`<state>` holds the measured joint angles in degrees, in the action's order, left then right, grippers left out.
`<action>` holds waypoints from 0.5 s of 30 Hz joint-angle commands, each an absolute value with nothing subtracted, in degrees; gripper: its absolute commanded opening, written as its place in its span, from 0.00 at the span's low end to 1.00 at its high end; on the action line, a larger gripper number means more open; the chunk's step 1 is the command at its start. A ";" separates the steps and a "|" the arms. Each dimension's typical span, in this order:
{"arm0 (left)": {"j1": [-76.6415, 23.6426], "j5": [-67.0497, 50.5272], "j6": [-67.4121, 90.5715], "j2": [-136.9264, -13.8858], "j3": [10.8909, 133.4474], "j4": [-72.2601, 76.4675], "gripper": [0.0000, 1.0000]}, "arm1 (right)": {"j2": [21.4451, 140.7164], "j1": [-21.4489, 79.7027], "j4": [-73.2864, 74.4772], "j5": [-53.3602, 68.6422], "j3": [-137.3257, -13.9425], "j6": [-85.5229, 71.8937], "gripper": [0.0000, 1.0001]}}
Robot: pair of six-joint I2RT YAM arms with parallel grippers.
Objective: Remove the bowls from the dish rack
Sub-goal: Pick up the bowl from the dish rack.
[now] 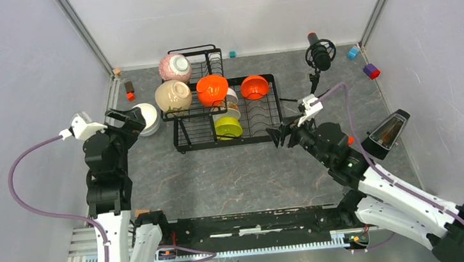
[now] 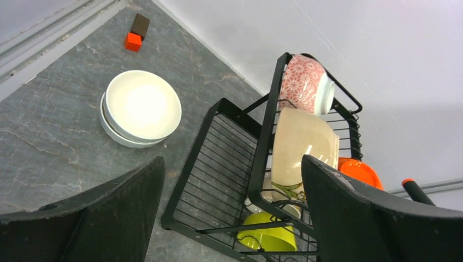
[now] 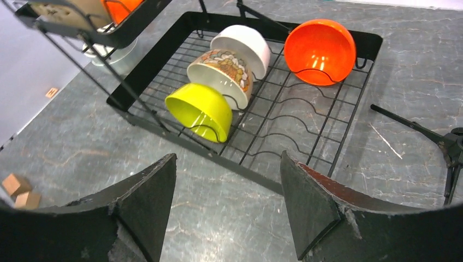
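Both hands are seen released and empty. The right hand [image 1: 279, 134] is held just beside the near right corner of the dish rack [image 1: 253, 140], with its jaws spread and aimed across the lower tray. The lime green bowl [image 3: 201, 111] is found ahead of it and to its left, stood on edge in the slots. A patterned bowl [image 3: 221, 73] and a white bowl [image 3: 245, 46] are lined up behind it, so that the row runs away from this hand. The green bowl is judged the first to be reached, and the right arm the nearer.

The left hand [image 1: 127, 118] is held open near two stacked white bowls [image 1: 147, 118] set on the bench left of the rack. Farther off, a beige bowl [image 1: 173, 96] and a pink bowl [image 1: 174, 67] are kept on the upper shelf.
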<state>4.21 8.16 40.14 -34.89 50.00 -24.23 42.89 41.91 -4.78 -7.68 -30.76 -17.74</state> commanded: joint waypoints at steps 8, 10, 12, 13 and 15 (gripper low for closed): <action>0.74 16.71 38.61 -31.20 43.49 -21.00 1.00 | 62.21 39.25 -17.30 -24.35 -40.60 -14.14 0.73; 0.69 18.08 39.29 -30.83 43.51 -22.10 1.00 | 66.32 37.87 -20.54 -25.35 -40.78 -10.32 0.72; 0.76 19.98 39.67 -30.21 43.17 -22.99 1.00 | 70.56 37.48 -26.30 -25.93 -40.62 -3.97 0.72; -1.15 20.82 39.80 -29.85 42.84 -23.16 1.00 | 72.73 37.31 -30.34 -25.61 -40.18 -0.76 0.72; -1.53 21.85 39.72 -29.32 42.78 -23.43 1.00 | 76.74 36.91 -37.52 -24.27 -39.44 6.04 0.71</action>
<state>-0.05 17.23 39.42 -30.59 42.87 -23.68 71.16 37.47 -22.65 -22.85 -39.35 -7.79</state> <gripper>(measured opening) 0.993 0.722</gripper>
